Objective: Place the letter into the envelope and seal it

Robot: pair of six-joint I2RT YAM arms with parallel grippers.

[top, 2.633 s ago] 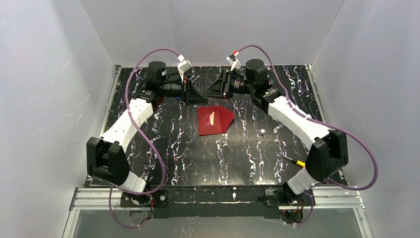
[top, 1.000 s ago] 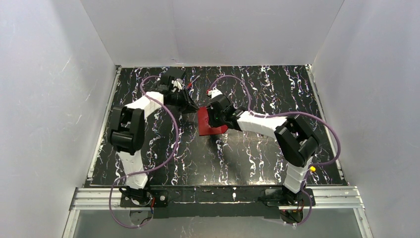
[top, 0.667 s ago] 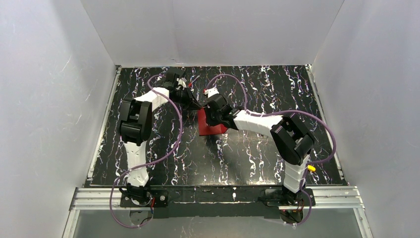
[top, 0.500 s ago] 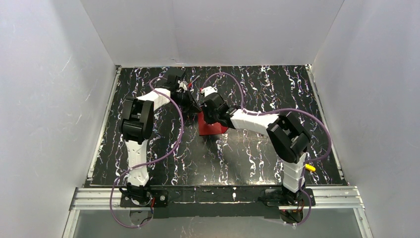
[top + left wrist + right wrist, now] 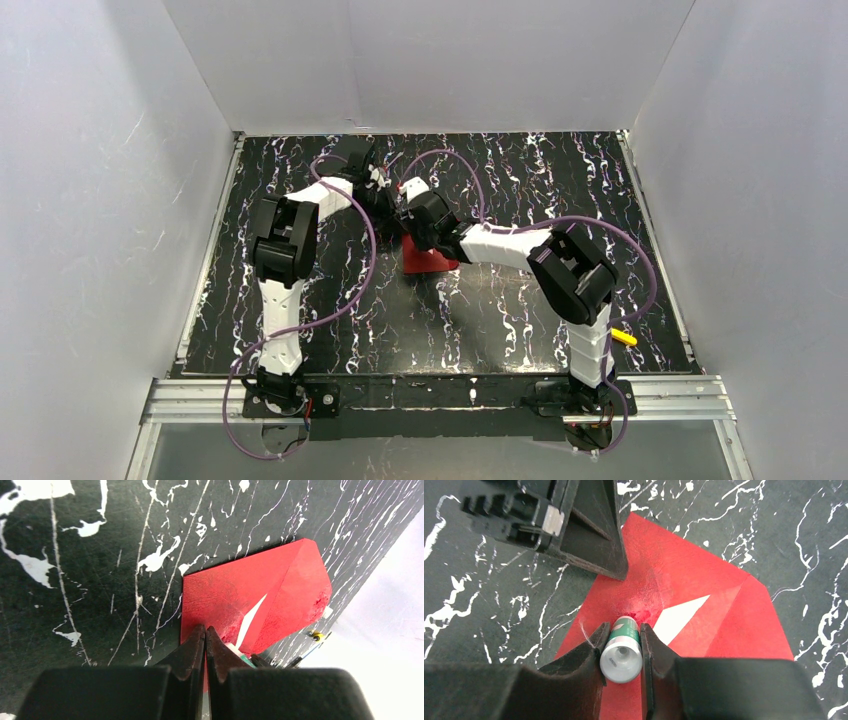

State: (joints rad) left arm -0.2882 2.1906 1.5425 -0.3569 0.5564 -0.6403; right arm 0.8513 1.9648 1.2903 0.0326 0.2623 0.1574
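The envelope (image 5: 432, 262) lies flat on the table (image 5: 500, 300), a little past its middle toward 12 o'clock in the overhead view, with both arms bent in over it. In the left wrist view its pointed flap aims toward 2 o'clock. Only a thin white sliver of the letter (image 5: 680, 618) shows at the mouth, so the letter looks to be tucked in already.

The right gripper (image 5: 623, 630) is clamped on a small green-and-white tube (image 5: 622, 651), most likely a glue stick. The tube's end is set down on the red paper just at the 9 o'clock side of that sliver. A pale scuffed patch surrounds the spot, which may be glue laid down.

The left gripper (image 5: 205, 630) has its fingers together. Its tips rest on the edge of the envelope opposite the flap, apparently pinning it. I cannot tell whether any paper sits between them.

Inserting the letter seems done and the gluing appears to be in hand. The flap does not look pressed down, so folding it over and pressing it shut are what is left.
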